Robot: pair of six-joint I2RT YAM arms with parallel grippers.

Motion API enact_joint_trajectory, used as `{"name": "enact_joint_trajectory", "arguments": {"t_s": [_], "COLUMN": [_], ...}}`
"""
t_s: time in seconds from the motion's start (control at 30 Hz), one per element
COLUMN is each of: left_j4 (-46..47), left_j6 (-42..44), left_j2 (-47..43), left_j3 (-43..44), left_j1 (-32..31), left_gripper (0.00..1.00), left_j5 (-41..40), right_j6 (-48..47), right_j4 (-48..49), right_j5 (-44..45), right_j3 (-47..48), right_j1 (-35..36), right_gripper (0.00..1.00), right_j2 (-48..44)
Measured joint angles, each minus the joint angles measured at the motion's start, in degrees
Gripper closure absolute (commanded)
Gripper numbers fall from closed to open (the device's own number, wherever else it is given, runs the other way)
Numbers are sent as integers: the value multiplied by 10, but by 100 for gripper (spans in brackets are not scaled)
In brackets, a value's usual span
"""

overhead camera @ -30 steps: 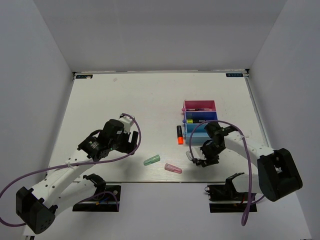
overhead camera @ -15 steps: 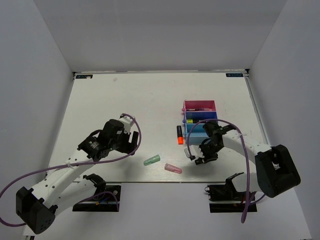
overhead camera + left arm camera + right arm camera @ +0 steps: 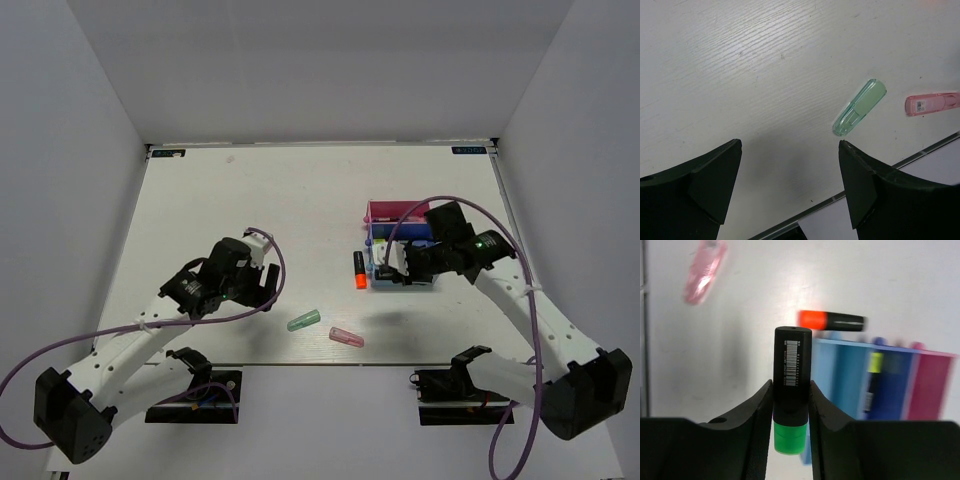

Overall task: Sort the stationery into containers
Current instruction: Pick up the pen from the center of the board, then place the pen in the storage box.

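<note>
From above, the three joined bins are sitting toward the right edge of the tabletop (image 3: pixel 200 200): the pink bin (image 3: pixel 398 211) farthest back, the dark blue bin (image 3: pixel 400 232) in the middle, and the light blue bin (image 3: pixel 410 278) nearest. An orange-ended highlighter (image 3: pixel 358 270) is lying just beside their left side. A green capsule (image 3: pixel 303 320) and a pink capsule (image 3: pixel 346 337) are lying close together near the front edge. The right gripper (image 3: pixel 392 266) is hanging over the left end of the light blue bin; what it is gripping cannot be made out here. The left gripper (image 3: pixel 262 285) is hovering left of the green capsule, apart from it.

In the left wrist view, the left gripper (image 3: pixel 790 175) is standing with its fingers (image 3: pixel 705 185) wide apart and nothing between them. The green capsule (image 3: pixel 860 107) is lying ahead of the right-hand finger, with the pink capsule (image 3: pixel 932 103) beyond it – both close to the tabletop's front edge.

In the right wrist view, the right gripper (image 3: pixel 791 390) is clamping a green-ended highlighter (image 3: pixel 791 370) upright between its fingers (image 3: pixel 757 415), the green end toward the camera. Behind it the orange-ended highlighter (image 3: pixel 832 320) is lying against the light blue bin (image 3: pixel 835 375). A yellow-ended highlighter (image 3: pixel 872 380) is lying in the dark blue bin (image 3: pixel 887 390), the pink bin (image 3: pixel 930 385) is sitting beyond, and the pink capsule (image 3: pixel 704 272) is showing blurred at the upper left.
</note>
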Motion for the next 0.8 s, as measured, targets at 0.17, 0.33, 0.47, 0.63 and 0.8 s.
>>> {"name": "enact_joint_trajectory", "arguments": {"t_s": [0.17, 0.33, 0.47, 0.63, 0.8], "left_j4": [0, 2, 2, 2, 2], "left_j6": [0, 0, 0, 0, 1], "left_j2": [6, 12, 19, 27, 35], "left_j3": [0, 0, 0, 0, 0], "left_j1": [0, 0, 0, 0, 0], "left_gripper": [11, 11, 11, 11, 11], "left_j5": [10, 19, 27, 35, 44], "right_j6": [55, 53, 44, 28, 17], "right_j4": [78, 190, 255, 288, 281], "right_j5": [96, 251, 316, 349, 346], "right_j3": [18, 7, 4, 9, 17], "right_j1": [1, -1, -3, -3, -3], "right_gripper": [100, 100, 100, 100, 66], "right_j2": [5, 92, 135, 174, 205]}}
